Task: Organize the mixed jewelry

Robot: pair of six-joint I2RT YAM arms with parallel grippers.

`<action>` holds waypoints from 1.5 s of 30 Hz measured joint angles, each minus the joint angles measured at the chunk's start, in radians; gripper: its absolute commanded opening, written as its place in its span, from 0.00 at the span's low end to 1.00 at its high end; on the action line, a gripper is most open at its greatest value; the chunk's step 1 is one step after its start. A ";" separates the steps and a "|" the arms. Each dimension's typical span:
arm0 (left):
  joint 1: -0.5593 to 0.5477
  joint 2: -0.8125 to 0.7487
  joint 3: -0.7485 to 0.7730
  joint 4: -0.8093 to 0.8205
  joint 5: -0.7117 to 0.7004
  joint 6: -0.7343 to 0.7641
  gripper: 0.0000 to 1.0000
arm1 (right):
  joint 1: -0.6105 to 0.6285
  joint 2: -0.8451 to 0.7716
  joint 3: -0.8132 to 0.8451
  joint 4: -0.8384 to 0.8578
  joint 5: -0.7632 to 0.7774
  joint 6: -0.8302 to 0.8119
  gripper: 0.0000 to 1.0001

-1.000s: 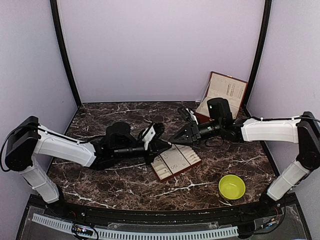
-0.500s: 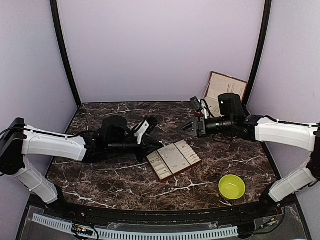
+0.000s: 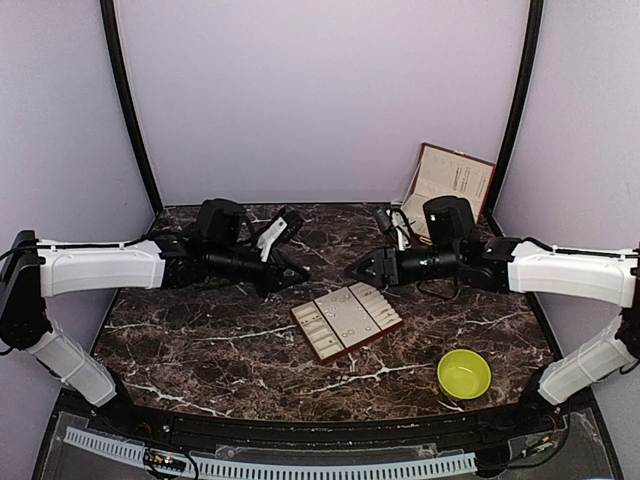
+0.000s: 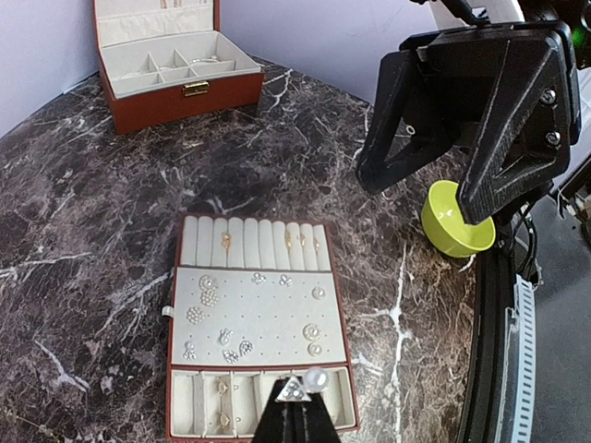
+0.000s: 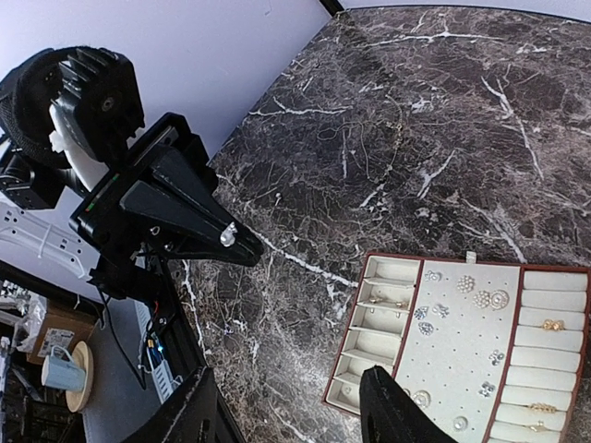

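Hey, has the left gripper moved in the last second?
Yes. The left gripper, shut on a pearl stud, has pulled away from the jewelry tray, toward the back left.

Dark marble table [image 3: 200,340] bears compartment tray [image 3: 347,320], box [image 4: 175,69], bowl [image 3: 464,373].

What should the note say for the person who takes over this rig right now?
Left claw: shut on a pearl earring, raised in the air near the tray.
Right claw: open, empty, raised on the tray's other side.
Done: many earrings sit on the tray's middle panel, and a few rings sit in its slots.
Left: set down the held earring. The bowl looks empty, but tiny pieces would not show. The box stands open at the far corner.
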 measured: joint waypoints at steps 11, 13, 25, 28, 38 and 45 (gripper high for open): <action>0.001 0.009 0.000 -0.040 0.060 0.070 0.00 | 0.117 0.117 0.028 0.060 0.044 0.011 0.41; 0.001 0.010 0.000 -0.047 0.065 0.075 0.00 | 0.131 0.134 0.047 0.056 0.057 0.006 0.37; 0.001 0.028 0.000 -0.089 0.085 0.090 0.00 | 0.177 0.241 0.187 0.030 0.129 -0.024 0.24; 0.001 0.028 0.000 -0.089 0.085 0.092 0.00 | 0.179 0.254 0.195 0.009 0.144 -0.026 0.22; 0.000 0.028 0.000 -0.089 0.084 0.095 0.00 | 0.180 0.273 0.224 -0.013 0.156 -0.024 0.17; -0.002 0.028 0.000 -0.091 0.081 0.097 0.00 | 0.180 0.283 0.225 -0.013 0.154 -0.023 0.14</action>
